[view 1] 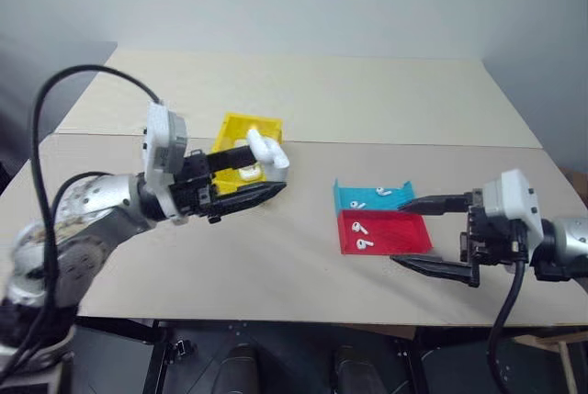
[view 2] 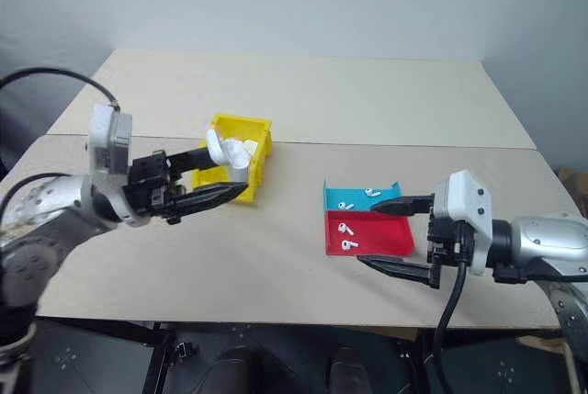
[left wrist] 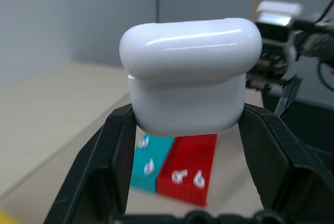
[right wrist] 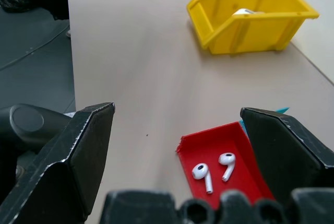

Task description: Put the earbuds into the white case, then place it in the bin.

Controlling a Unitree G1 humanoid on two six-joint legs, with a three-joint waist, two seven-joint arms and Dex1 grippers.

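Left tool point(view 1: 262, 174) pinched white case point(view 1: 265, 151); right tool point(view 1: 415, 231), spread wide, flanked red-tray earbuds point(view 1: 362, 236) just ahead.

Silver arms, white wrist housings, black fingers point(view 1: 248, 194), cables.

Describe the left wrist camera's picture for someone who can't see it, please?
A glossy white case, lid wide open, is pinched between the left gripper's two black fingers and held up in the air. Below, on the beige table, sit a blue tray and a red tray, each holding two small white earbuds.
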